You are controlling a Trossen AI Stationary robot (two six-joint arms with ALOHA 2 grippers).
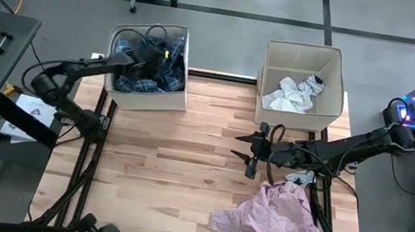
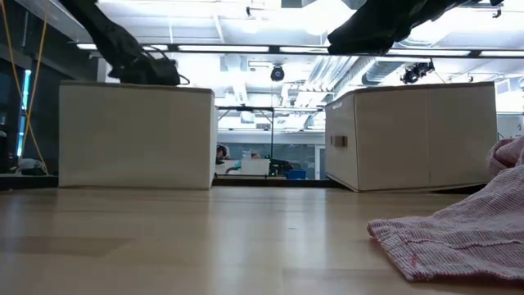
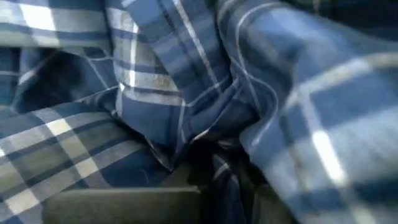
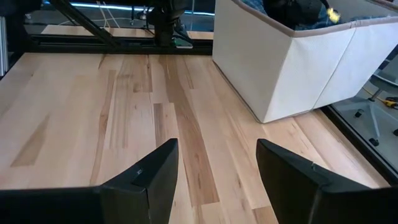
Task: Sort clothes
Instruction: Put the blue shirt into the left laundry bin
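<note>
My left gripper (image 1: 150, 58) is down inside the left beige box (image 1: 117, 91), right against the blue-white plaid shirt (image 3: 186, 93) that fills its wrist view. Dark garments (image 1: 169, 54) lie beside the shirt in that box. My right gripper (image 1: 254, 151) is open and empty above the bare table, left of the right beige box (image 1: 336, 69), which holds small white pieces (image 1: 292, 94). The pale pink garment (image 1: 274, 221) lies crumpled on the table near the front right. A small white and teal piece (image 1: 301, 178) lies partly under my right arm.
The two beige boxes stand at the table's far edge, seen in the low view as the left box (image 2: 135, 135) and the right box (image 2: 417, 135). Bare wood (image 1: 168, 167) lies between and in front of them. The pink garment (image 2: 458, 233) covers the front right corner.
</note>
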